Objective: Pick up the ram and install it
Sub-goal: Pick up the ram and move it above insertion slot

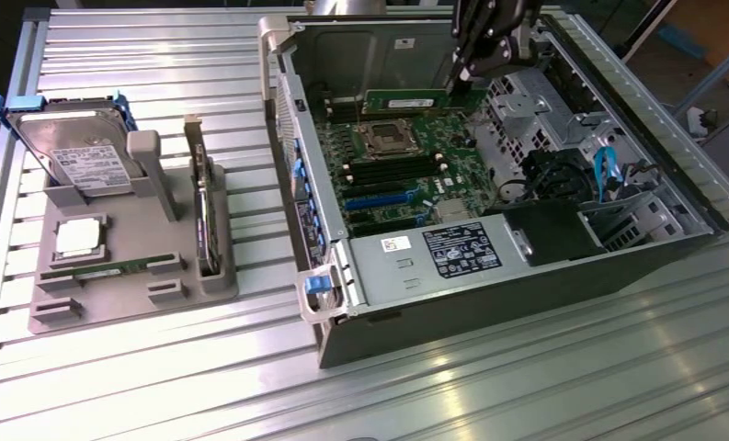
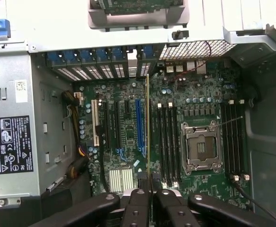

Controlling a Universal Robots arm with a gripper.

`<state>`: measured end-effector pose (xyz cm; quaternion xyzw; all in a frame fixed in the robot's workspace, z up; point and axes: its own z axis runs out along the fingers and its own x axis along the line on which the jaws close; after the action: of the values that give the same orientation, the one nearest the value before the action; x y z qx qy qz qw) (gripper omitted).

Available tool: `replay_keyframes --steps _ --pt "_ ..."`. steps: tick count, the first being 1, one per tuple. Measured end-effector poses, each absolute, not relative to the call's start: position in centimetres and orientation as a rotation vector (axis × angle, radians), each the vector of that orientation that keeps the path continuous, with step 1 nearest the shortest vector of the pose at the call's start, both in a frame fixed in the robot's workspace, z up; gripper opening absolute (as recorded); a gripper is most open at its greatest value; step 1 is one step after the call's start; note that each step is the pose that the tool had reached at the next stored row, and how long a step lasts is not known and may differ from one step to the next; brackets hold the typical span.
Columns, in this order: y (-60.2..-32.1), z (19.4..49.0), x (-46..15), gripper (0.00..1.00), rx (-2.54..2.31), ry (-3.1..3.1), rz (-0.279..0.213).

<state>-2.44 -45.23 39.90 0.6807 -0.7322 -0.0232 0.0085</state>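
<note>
Black hand (image 2: 149, 197), glossy jointed linkage bars, round pivot screws, two narrow dark fingers (image 2: 137, 202) with rounded edges

Black claw (image 1: 462, 88) clamped on ram (image 1: 404, 98) above motherboard (image 1: 401, 175) in open computer case (image 1: 487, 303), tray (image 1: 131, 305) beside

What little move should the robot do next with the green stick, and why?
Probably nudge the ram sideways toward the memory slots beside the processor socket. The gripper grips it edge-on above the board; in the wrist view its edge looks beside those slots, not over one.

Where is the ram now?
In the exterior view, the ram hangs in the gripper inside the computer case, above the motherboard near the processor socket.
</note>
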Motion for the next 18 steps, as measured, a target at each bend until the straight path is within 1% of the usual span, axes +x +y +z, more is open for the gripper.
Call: replay_keyframes --steps 14,18 --pt "-44.58 39.88 -2.78 0.12 2.159 -2.282 -0.047" --pt "-44.57 39.88 -2.81 0.12 2.159 -2.282 -0.046"
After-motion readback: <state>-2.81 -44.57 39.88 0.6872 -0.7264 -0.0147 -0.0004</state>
